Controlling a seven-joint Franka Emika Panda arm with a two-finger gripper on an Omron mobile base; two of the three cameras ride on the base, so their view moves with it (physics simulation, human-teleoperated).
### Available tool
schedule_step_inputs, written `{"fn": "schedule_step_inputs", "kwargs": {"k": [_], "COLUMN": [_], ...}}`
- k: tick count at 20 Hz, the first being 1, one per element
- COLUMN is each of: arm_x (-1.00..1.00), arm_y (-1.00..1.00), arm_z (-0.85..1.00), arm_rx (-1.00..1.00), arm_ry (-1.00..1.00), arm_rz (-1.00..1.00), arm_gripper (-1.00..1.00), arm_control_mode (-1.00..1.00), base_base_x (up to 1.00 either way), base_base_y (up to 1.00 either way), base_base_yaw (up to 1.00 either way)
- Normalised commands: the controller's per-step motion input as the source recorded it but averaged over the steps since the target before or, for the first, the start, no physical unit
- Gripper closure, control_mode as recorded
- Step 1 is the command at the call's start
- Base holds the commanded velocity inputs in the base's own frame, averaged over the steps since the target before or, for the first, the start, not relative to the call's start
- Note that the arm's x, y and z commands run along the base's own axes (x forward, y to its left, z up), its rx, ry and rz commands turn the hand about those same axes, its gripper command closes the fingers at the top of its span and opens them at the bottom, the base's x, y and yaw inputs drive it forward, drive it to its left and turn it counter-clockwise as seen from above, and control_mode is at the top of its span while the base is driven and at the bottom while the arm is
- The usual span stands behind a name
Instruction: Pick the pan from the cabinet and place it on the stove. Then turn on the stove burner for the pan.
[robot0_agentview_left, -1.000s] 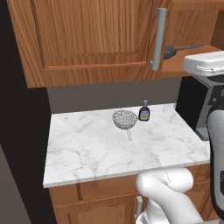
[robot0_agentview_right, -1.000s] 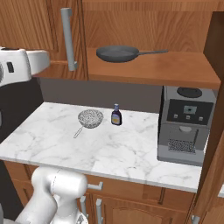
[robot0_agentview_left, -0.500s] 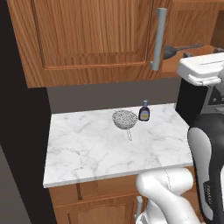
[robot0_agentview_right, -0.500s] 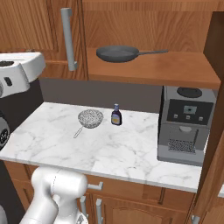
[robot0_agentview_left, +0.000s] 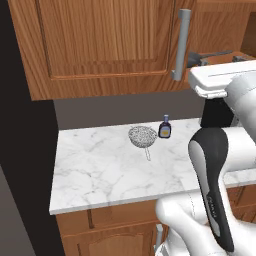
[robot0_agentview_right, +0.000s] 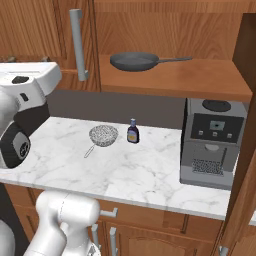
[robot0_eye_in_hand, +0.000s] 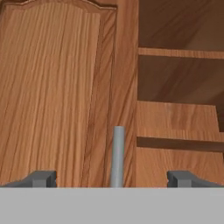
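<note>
We see our pincer (robot0_eye_in_hand: 112, 178) spread wide, its two finger tips (robot0_eye_in_hand: 43, 178) well apart and holding nothing. Between them stands the grey bar handle (robot0_eye_in_hand: 117, 155) of the closed cabinet door (robot0_eye_in_hand: 52, 87), and we cannot tell whether the tips reach it. To the right of that door the cabinet (robot0_agentview_right: 175, 80) is open, with bare wooden shelves inside.

In the right base view the pan (robot0_agentview_right: 134, 61) lies flat on the lowest shelf of the open cabinet, toward its left side, its long handle pointing right. The same bar handle (robot0_agentview_right: 77, 44) hangs just left of the pan, on the edge of the door. In the left base view only a dark part of the pan (robot0_agentview_left: 196, 59) peeks out to the right of the bar handle (robot0_agentview_left: 181, 44).

Below, on the marble counter (robot0_agentview_right: 125, 170), a small wire-mesh strainer (robot0_agentview_right: 102, 136) lies just left of a small dark bottle (robot0_agentview_right: 132, 131), both toward the far edge. A grey coffee machine (robot0_agentview_right: 212, 142) stands at the right end of the counter, under the shelf with the pan.
</note>
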Motion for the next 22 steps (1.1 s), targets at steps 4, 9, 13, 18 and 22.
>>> {"fn": "schedule_step_inputs", "kwargs": {"k": [4, 9, 13, 18, 22], "arm_x": [0.42, 0.35, 0.23, 0.26, 0.3], "arm_y": [-0.1, -0.1, -0.16, 0.0, 0.0], "arm_z": [0.0, 0.0, -0.02, -0.07, -0.1], "arm_rx": [0.0, 0.0, 0.04, 0.05, 0.06], "arm_ry": [0.0, 0.0, 0.0, 0.0, 0.0], "arm_rz": [-0.07, -0.04, 0.0, 0.0, 0.0], "arm_gripper": [-1.0, -1.0, -1.0, -1.0, -1.0], "arm_control_mode": [-1.0, -1.0, -1.0, -1.0, -1.0], "base_base_x": [0.0, 0.0, 0.0, 0.0, 0.0], "base_base_y": [0.0, 0.0, 0.0, 0.0, 0.0], "base_base_yaw": [0.0, 0.0, 0.0, 0.0, 0.0]}}
